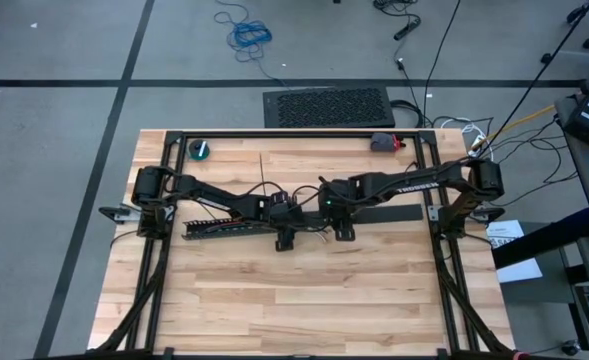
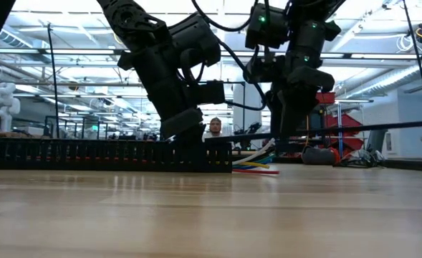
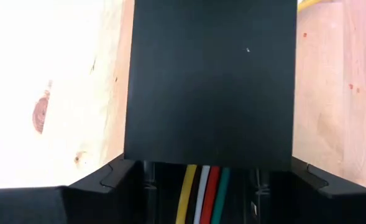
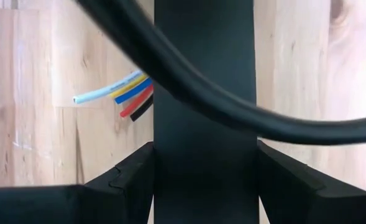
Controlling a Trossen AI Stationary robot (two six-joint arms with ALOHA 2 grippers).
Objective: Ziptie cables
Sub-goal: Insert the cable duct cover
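Overhead: both arms meet mid-table, left gripper (image 1: 286,238) and right gripper (image 1: 342,232) side by side over the inner end of the black slotted duct (image 1: 224,226) on the wooden table (image 1: 304,300). Table-level: only the left gripper sits down at the duct (image 2: 89,155), the cables (image 2: 257,166) fanning out of its end just below the right gripper (image 2: 286,147), a person (image 2: 214,127) far behind. Wrist views: left fingers (image 3: 102,186) spread wide and straddle a flat black strip (image 3: 210,81), the cables (image 3: 204,193) running between them; right fingers (image 4: 123,180) likewise straddle a black strip (image 4: 204,155), cable tips (image 4: 117,93) just beside it and a thick black cord (image 4: 232,106) across; whether either grips its strip I cannot tell.
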